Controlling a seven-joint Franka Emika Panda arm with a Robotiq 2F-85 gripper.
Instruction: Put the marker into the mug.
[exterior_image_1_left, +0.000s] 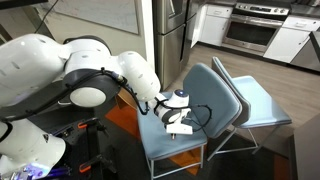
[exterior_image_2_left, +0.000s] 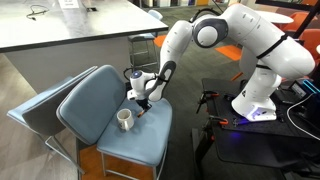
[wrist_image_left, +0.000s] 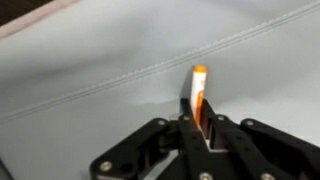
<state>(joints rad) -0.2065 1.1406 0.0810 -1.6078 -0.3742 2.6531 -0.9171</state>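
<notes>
There was one marker (wrist_image_left: 200, 92), one mug (exterior_image_2_left: 125, 119), one arm (exterior_image_2_left: 250, 35) and two chairs, with more chairs in the background. The gripper (wrist_image_left: 200, 128) was clenched on the marker. In the wrist view its two fingers (wrist_image_left: 186, 125) pressed the marker's sides, and the orange-and-white end stood out past the fingertips against the grey-blue seat (wrist_image_left: 90, 60). Whether that end touched the seat could not be told.

In an exterior view the gripper (exterior_image_2_left: 143, 106) hung low over the near chair (exterior_image_2_left: 140, 148), just beside the mug and on the side away from the backrest (exterior_image_2_left: 92, 92). The mug stood upright on the seat, close to where seat and backrest met, its mouth open upward. It could not be made out in the exterior view from behind the arm, where the gripper (exterior_image_1_left: 180, 122) covered that part of the seat.

Bare seat lay between the mug and the front edge. A single seam (wrist_image_left: 150, 70) ran across the cushion in the wrist view. The second chair (exterior_image_2_left: 35, 108) stood right behind the first, the two backrests close together in both exterior views.
</notes>
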